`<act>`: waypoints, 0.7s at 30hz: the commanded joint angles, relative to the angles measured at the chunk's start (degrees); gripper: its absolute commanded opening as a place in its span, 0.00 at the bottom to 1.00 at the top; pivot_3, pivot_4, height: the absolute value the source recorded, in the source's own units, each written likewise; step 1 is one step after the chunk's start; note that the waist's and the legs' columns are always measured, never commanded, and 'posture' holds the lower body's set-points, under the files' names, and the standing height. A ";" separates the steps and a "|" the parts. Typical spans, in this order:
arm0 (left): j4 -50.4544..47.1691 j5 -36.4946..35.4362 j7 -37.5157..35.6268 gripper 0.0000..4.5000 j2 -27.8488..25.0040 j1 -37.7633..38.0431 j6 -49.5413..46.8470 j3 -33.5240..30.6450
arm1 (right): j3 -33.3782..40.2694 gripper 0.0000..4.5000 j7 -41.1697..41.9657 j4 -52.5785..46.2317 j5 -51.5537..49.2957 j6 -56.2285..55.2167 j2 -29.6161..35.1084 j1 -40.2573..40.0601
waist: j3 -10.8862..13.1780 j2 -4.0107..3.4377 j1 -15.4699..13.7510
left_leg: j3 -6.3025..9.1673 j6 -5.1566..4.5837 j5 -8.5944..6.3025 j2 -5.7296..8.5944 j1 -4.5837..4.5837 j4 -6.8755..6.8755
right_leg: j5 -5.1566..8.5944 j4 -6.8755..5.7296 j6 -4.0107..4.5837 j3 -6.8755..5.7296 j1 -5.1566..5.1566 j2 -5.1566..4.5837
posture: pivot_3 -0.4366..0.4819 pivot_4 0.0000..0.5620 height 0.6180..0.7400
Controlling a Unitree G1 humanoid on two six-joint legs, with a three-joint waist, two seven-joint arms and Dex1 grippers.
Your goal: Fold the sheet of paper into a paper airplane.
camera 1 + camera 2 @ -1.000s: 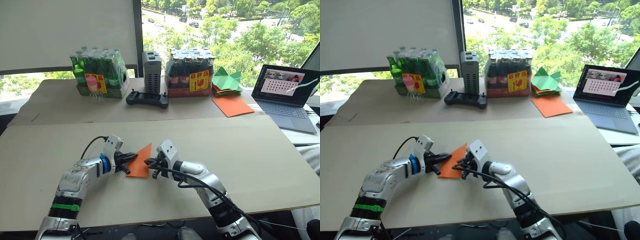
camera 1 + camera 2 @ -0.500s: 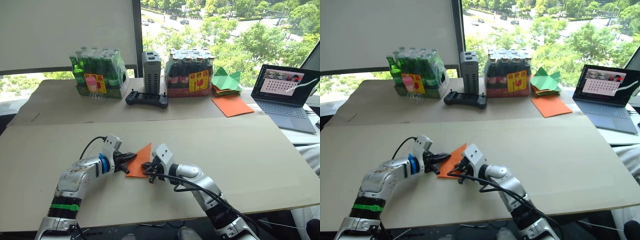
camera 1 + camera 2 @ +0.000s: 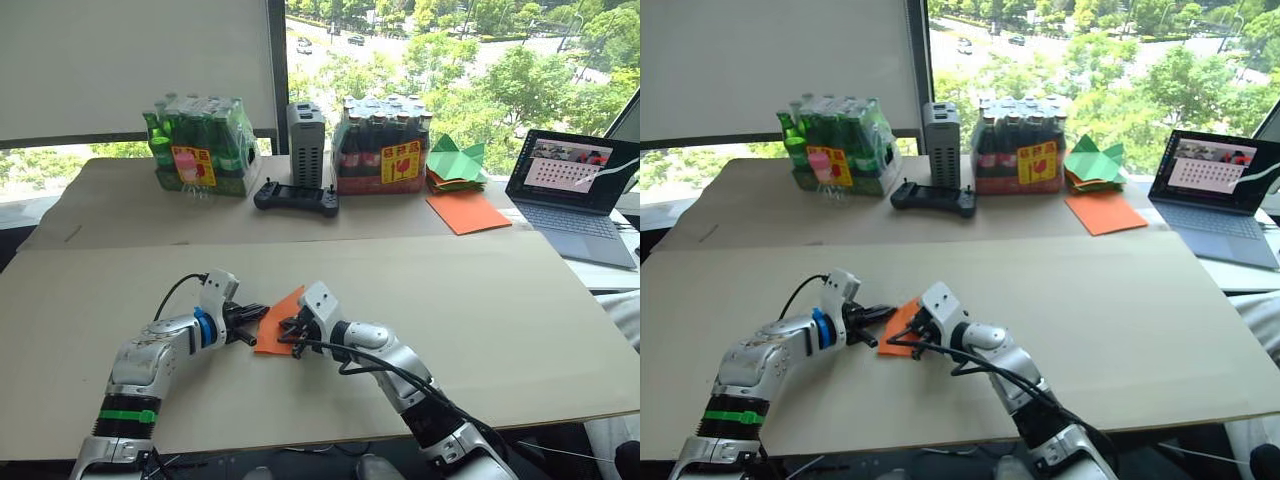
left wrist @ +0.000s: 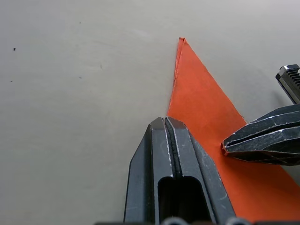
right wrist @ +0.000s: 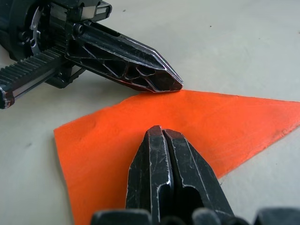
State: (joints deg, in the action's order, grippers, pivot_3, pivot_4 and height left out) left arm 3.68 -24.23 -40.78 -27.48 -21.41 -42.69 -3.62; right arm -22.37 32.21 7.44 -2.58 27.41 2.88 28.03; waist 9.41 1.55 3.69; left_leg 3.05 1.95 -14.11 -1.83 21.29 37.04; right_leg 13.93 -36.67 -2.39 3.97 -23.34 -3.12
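Observation:
The sheet of paper [image 3: 279,318] lies flat on the near table as a bright-orange pointed triangle, its tip [image 4: 180,41] aimed away from me. My left gripper [image 4: 165,122] is shut, with its tips resting at the paper's left edge. My right gripper [image 5: 161,130] is also shut and presses down on top of the paper [image 5: 225,119] from the right. Their tips sit close together, a few centimetres apart. In the left eye view the right gripper [image 3: 289,329] hides the sheet's near right part. Nothing is clamped between either pair of fingers.
Along the back table stand a pack of green bottles [image 3: 198,145], a grey box [image 3: 305,143], a black controller [image 3: 295,197] and a pack of dark bottles [image 3: 384,150]. Green paper shapes [image 3: 456,162], a larger orange sheet [image 3: 468,212] and a laptop [image 3: 574,188] are at the right.
My right gripper has slid left across the orange paper toward the left gripper, covering more of it. The left gripper has stayed at the paper's left edge.

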 commanded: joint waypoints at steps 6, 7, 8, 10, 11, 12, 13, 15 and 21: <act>-4.76 -4.95 -0.38 0.00 0.19 -6.01 -3.55 -2.14 | -2.14 0.00 0.32 0.33 1.90 0.10 0.56 -1.70 | 0.00 0.00 0.08 | 0.00 0.00 0.00 0.00 0.00 0.00 | 0.00 0.00 0.00 0.00 0.00 0.00 | 0.48 0.27 1.00; -4.89 -5.19 -0.36 0.00 0.12 -6.39 -3.86 -2.19 | -2.13 0.00 0.33 0.27 1.88 0.19 0.55 -1.74 | 0.00 0.00 0.16 | 0.00 0.00 0.00 -0.01 0.00 -0.01 | 0.00 0.00 0.00 0.00 0.00 0.01 | 0.48 0.27 1.00; -4.99 -5.36 -0.35 0.00 0.06 -6.63 -4.11 -2.22 | -2.14 0.00 0.31 0.24 1.86 0.26 0.54 -1.77 | 0.00 0.00 0.19 | 0.01 0.00 0.00 -0.01 0.00 -0.01 | 0.00 -0.01 0.00 0.00 0.00 0.01 | 0.48 0.27 1.00; -4.70 -5.12 -0.64 0.00 -0.26 -6.82 -4.03 -1.53 | -2.18 0.00 0.24 0.19 1.88 0.36 0.49 -1.78 | 0.00 0.00 0.23 | 0.01 0.00 0.00 -0.01 0.00 -0.01 | 0.00 -0.01 0.00 0.00 0.00 0.01 | 0.48 0.27 1.00; -4.33 -4.72 -0.88 0.00 -0.47 -6.62 -3.74 -0.94 | -2.18 0.00 0.16 0.16 1.89 0.38 0.44 -1.79 | 0.00 0.00 0.20 | 0.01 0.00 0.00 0.00 0.00 -0.01 | 0.00 -0.01 0.00 0.00 0.00 0.01 | 0.48 0.27 1.00; -3.93 -4.21 -1.17 0.00 -0.71 -6.32 -3.30 -0.31 | -2.17 0.00 0.10 0.13 1.90 0.36 0.41 -1.81 | 0.00 0.00 0.20 | 0.01 0.00 0.00 0.00 0.00 -0.01 | 0.00 -0.01 0.00 0.00 0.00 0.01 | 0.48 0.27 1.00; -3.46 -3.54 -1.34 0.00 -0.95 -5.98 -2.70 0.36 | -2.14 0.00 0.07 0.07 1.87 0.39 0.38 -1.84 | 0.00 0.00 0.20 | 0.01 0.00 0.00 0.00 0.00 -0.01 | 0.00 0.00 0.00 0.00 0.00 0.01 | 0.48 0.27 1.00; -2.61 -2.66 -1.42 0.00 -1.24 -5.57 -1.99 1.17 | -2.11 0.00 0.02 -0.01 1.82 0.44 0.31 -1.88 | 0.00 0.00 0.21 | 0.01 0.00 0.00 0.00 0.00 -0.01 | 0.00 0.00 0.00 0.00 0.00 0.01 | 0.48 0.27 1.00; 1.06 0.71 -3.26 0.00 -2.35 -3.98 0.64 4.48 | -2.05 0.00 -0.32 -0.65 1.87 0.82 0.30 -2.20 | 0.00 0.00 0.22 | 0.01 0.00 0.00 0.00 0.00 -0.02 | 0.00 0.00 0.00 0.00 -0.01 0.01 | 0.48 0.27 1.00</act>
State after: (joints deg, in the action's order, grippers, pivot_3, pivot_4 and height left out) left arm 4.86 -24.46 -43.12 -29.09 -25.36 -43.80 0.35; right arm -23.76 31.94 6.34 -1.22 26.82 3.01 26.86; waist 9.42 1.55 3.91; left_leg 3.06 1.95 -14.11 -1.83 21.29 37.03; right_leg 13.93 -36.67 -2.39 3.97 -23.35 -3.11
